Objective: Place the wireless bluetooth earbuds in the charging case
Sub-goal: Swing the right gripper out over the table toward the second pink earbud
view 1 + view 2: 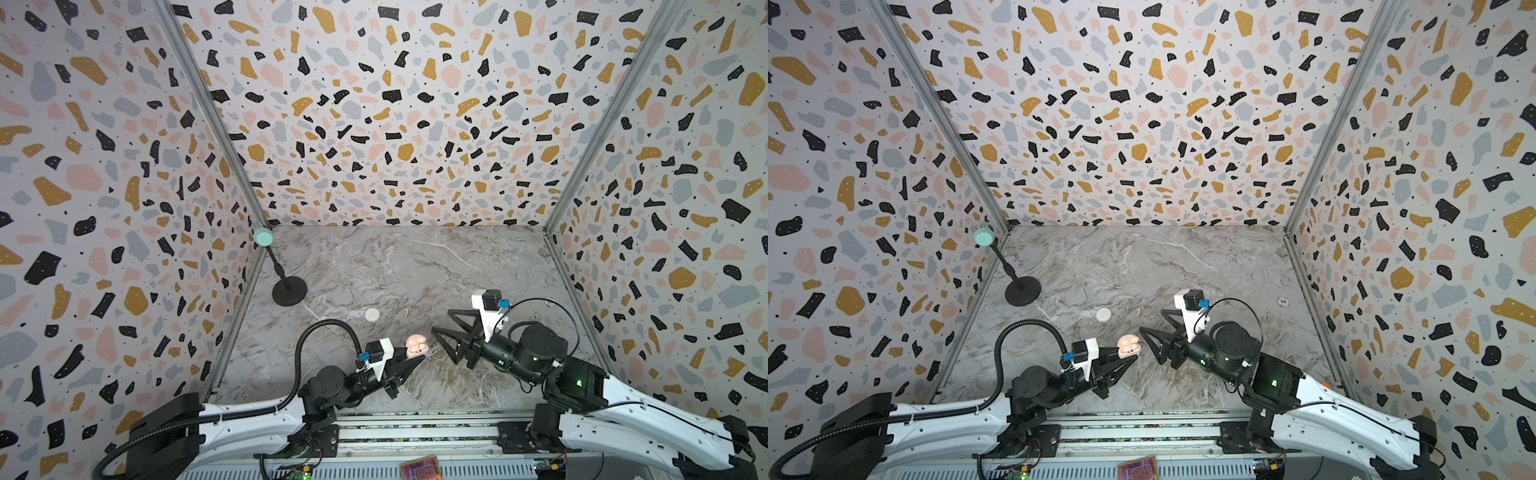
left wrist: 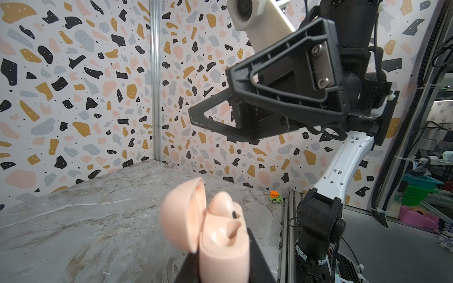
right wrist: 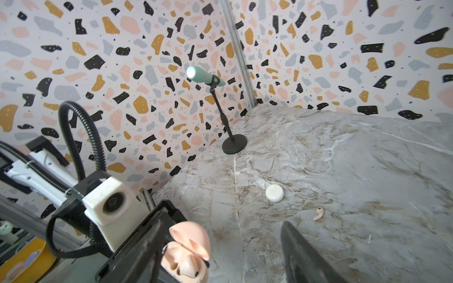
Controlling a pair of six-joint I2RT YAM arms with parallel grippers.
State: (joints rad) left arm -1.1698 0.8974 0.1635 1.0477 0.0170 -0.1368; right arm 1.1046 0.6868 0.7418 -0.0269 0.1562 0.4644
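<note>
Spreading across the booth, the marble table (image 1: 415, 266) is cut off at its near edge by the arm mounts. The right gripper (image 1: 441, 321) hangs with its jaws wide apart and empty, just right of the left gripper (image 1: 417, 358), which is clamped on the open pink charging case (image 1: 414, 345); its jaws hide the case's lower half. A black stand (image 1: 289, 291) occupies the far left. Farther back lies a closed white case (image 1: 372, 314), with the loose pink earbud (image 1: 406, 310) just right of it, left of the right gripper and untouched. A seated earbud (image 2: 221, 205) sits in the held case; the second socket is hard to read.
</note>
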